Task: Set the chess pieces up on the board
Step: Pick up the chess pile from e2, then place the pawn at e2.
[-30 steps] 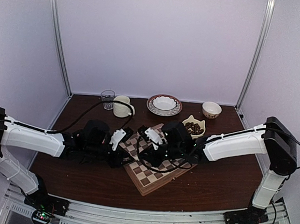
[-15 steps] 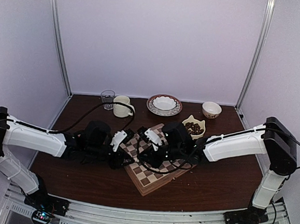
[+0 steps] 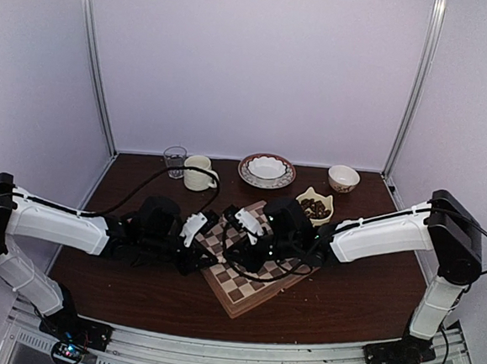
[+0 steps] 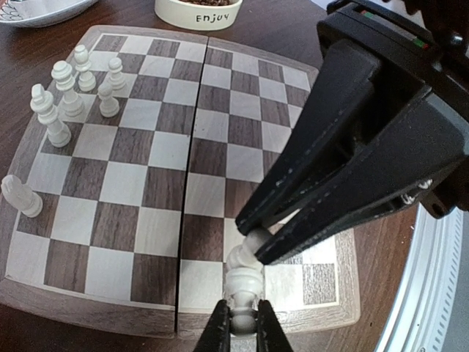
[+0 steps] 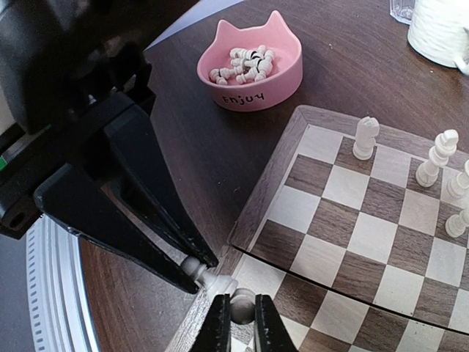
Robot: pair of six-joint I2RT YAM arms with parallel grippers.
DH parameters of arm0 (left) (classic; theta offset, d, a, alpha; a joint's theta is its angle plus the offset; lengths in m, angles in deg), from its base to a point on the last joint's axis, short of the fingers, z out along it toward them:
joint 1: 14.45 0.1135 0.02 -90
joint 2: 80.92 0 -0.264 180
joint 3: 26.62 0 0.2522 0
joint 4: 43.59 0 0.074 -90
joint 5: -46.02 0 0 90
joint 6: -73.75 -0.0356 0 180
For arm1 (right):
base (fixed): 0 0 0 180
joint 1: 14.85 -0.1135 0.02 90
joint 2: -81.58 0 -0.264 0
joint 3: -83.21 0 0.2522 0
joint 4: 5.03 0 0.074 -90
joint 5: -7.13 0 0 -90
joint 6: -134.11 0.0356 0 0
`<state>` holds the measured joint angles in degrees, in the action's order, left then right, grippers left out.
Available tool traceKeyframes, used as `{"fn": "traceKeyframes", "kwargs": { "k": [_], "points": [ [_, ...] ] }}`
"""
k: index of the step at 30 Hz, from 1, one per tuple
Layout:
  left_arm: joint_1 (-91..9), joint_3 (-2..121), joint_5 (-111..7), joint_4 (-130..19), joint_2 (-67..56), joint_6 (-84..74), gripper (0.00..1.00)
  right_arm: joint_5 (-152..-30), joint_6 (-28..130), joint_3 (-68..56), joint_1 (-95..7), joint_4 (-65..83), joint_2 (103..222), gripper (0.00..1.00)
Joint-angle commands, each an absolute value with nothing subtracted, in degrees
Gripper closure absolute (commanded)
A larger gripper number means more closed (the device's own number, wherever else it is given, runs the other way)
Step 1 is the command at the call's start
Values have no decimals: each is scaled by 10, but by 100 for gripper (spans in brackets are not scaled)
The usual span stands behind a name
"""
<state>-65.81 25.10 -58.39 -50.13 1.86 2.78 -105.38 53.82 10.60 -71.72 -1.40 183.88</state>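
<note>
The board [image 3: 247, 294] lies at the table's middle, its near left corner under both grippers. One cream chess piece [image 4: 245, 282] hangs lengthwise between them. My left gripper [image 4: 243, 323] is shut on its narrow neck near the base. My right gripper [image 5: 242, 317] is shut on the rounded other end, and in the left wrist view its black fingers [image 4: 308, 213] come down from the upper right. Several more chess pieces [image 4: 73, 95] stand at the board's far corner, with a knight [image 4: 20, 196] one file apart. A pink cat-eared bowl [image 5: 253, 70] holds several loose pale pieces.
A cream bowl [image 3: 315, 207] of dark pieces sits at the board's far right corner. Along the back stand a glass [image 3: 174, 160], a cream mug [image 3: 198, 173], a patterned plate with a white bowl [image 3: 266, 170] and a small bowl [image 3: 343, 178].
My left gripper has closed on the piece that my right gripper was holding out. Both arms have stayed nearly in place.
</note>
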Motion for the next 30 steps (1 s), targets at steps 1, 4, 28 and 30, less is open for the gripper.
{"fn": "traceKeyframes", "kwargs": {
  "k": [1,4,28,30],
  "points": [
    [-654,270,-577,-493,25,24,99,-1034,544,111,-719,-18,1816,94],
    [-654,274,-549,-510,27,26,100,-999,540,110,-718,-6,1816,94],
    [-654,289,-489,-549,35,36,100,-807,548,28,-595,33,1895,95],
    [-654,290,-492,-549,37,36,100,-805,545,11,-591,38,1915,95]
  ]
}}
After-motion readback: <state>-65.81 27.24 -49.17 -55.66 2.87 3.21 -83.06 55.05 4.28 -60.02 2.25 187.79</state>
